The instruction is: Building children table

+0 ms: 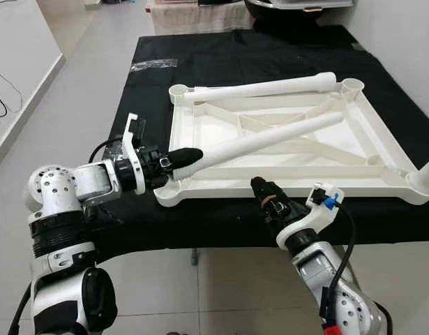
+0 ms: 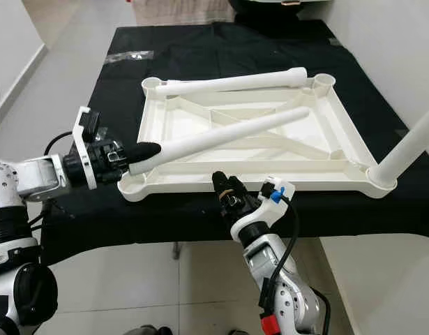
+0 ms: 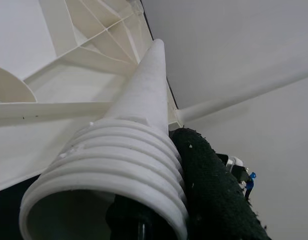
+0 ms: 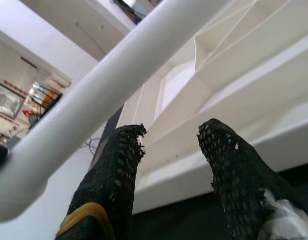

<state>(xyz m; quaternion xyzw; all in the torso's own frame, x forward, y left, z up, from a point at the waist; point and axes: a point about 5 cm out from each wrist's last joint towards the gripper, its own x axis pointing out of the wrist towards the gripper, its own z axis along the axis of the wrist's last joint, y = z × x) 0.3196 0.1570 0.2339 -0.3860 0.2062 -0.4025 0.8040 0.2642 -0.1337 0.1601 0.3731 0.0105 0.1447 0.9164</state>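
Tabletop point(image 1: 284, 132), white plastic and flipped ribs-up, lies on the black-covered bench point(image 1: 200, 63), with one loose leg point(image 1: 263, 87) resting along its far edge and another already standing in the near right corner socket point(image 1: 423, 178). Fitting a further leg looks to be the step in hand: the left end effector point(image 1: 183, 159) is clamped on the threaded butt of a tapered leg point(image 1: 270, 137), held slanting across the underside. Next, I judge, that butt must be swung upright and screwed into the near left corner socket point(image 1: 165, 195). The left arm reaches in level from the side; the right end effector point(image 1: 263, 192), fingers parted and empty, waits at the tabletop's near rim.
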